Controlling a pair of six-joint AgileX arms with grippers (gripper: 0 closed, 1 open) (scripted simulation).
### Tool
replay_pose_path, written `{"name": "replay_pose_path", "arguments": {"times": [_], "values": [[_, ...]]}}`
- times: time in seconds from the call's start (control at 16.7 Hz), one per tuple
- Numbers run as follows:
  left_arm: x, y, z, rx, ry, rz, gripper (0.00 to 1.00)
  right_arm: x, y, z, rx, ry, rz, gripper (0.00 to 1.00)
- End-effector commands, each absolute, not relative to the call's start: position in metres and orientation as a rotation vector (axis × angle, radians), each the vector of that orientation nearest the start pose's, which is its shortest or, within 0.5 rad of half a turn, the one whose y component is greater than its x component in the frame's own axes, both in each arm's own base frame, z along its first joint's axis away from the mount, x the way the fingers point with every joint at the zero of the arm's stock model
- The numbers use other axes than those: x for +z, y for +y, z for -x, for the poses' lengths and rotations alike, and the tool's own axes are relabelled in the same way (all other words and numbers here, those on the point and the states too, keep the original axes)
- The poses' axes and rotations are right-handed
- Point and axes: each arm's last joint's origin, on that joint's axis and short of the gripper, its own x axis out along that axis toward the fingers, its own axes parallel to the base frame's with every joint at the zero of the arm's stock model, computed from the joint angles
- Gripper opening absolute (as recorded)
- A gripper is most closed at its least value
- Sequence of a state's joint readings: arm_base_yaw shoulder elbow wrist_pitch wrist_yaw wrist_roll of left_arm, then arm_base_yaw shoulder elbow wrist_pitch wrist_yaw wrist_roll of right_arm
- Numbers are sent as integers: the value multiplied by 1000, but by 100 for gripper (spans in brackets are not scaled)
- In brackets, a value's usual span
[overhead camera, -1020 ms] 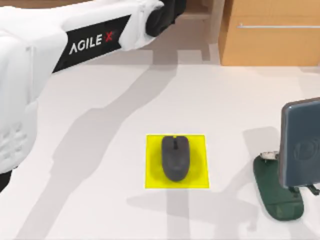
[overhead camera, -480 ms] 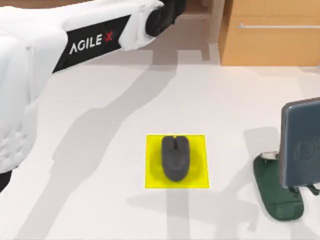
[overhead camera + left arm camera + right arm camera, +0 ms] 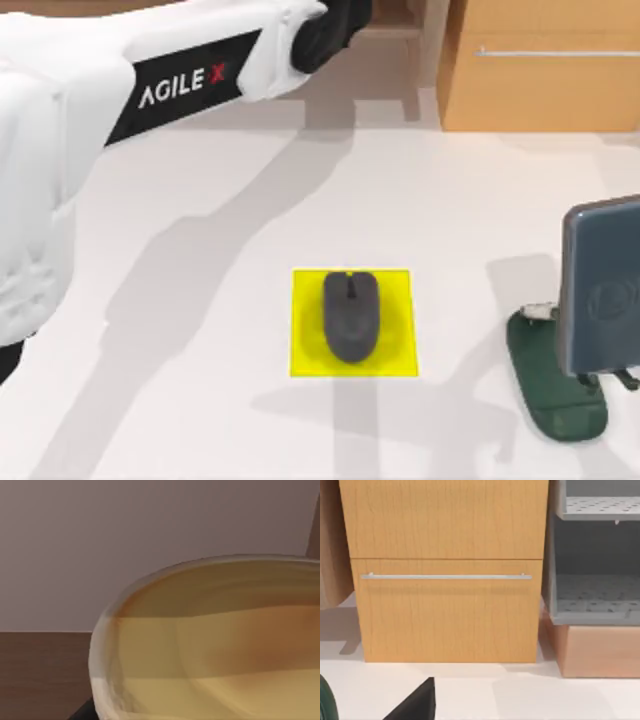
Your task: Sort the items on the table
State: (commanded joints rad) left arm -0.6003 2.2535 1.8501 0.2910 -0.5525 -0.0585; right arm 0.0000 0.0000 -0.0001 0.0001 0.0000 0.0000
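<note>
Left gripper [image 3: 345, 25] reaches beyond the table's [image 3: 200, 400] far edge, left of the wooden cabinet [image 3: 545, 70]; finger state indeterminate. Orange cup [image 3: 215, 645] sits directly against its wrist camera, presumably carried for sorting. Mouse [image 3: 350, 315] rests on yellow square [image 3: 305, 350]; phone [image 3: 600, 295] leans on green stand [image 3: 555, 400].

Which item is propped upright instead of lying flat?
The phone, leaning upright on the dark green stand at the table's right; the mouse lies flat on the yellow square.

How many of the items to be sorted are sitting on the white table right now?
2: the mouse on the yellow square at mid-table, and the phone propped on the green stand at the right edge. Others may lie out of frame.
</note>
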Motion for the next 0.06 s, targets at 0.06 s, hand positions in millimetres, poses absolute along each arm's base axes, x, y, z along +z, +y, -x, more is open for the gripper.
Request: {"name": "replay_pose_path", "arguments": {"times": [0.06], "values": [[253, -283, -454, -20, 101, 7, 100, 160, -1, -106, 0, 0, 0, 100]]}}
